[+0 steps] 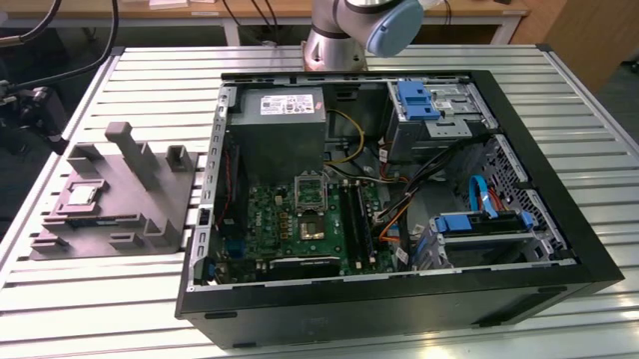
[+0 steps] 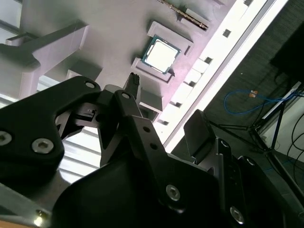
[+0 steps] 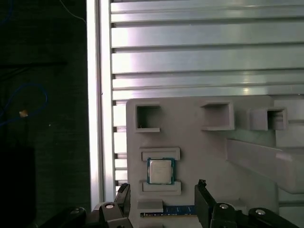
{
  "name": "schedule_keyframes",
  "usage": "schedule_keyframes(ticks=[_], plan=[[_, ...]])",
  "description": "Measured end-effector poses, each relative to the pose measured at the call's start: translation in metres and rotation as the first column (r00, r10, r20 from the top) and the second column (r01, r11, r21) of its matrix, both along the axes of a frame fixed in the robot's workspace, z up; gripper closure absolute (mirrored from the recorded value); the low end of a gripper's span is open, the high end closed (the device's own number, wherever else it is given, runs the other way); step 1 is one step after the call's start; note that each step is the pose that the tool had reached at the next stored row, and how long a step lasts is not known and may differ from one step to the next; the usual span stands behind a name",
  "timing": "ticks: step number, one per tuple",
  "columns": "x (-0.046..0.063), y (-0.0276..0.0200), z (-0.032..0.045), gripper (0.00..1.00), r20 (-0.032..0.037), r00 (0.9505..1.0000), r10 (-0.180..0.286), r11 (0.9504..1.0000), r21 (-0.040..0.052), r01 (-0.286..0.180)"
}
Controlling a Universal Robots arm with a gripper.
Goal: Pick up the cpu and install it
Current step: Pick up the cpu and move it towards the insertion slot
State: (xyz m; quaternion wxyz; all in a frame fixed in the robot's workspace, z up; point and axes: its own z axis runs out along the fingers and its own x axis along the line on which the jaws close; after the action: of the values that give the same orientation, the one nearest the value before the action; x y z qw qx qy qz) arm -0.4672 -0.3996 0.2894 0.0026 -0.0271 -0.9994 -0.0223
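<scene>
Hovering above a grey moulded tray [image 3: 190,137], black gripper [image 3: 163,187] parted and empty, small silvery square cpu [image 3: 160,171] lying flat in its recess, slatted metal desk [image 3: 204,52] beneath.

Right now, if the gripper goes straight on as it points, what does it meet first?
Likely the cpu, seated in the grey tray: the open gripper points at it with nothing between, though depth is unclear.

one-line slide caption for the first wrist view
Open hand hovers over the cpu, which lies in its recess on the grey moulded tray atop the slatted metal table.
</scene>
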Motion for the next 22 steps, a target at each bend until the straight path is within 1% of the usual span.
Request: schedule_keyframes(ticks=[4,8,10,20,22], plan=[[-0.0001,0.0,-0.0047,0.35,0.0001,1.0,-0.005,1.0,0.0,0.005],[-0.0001,0.0,-0.0053,0.35,-0.0001,1.0,-0.006,1.0,0.0004,0.006],[-0.0001,0.0,-0.0057,0.35,0.0001,1.0,-0.006,1.0,0.0025,0.006],[-0.0001,0.0,-0.0058,0.35,0.0,1.0,-0.006,1.0,0.0025,0.006],[-0.0002,0.0,-0.0078,0.35,0.0003,1.0,-0.005,1.0,0.0026,0.005]])
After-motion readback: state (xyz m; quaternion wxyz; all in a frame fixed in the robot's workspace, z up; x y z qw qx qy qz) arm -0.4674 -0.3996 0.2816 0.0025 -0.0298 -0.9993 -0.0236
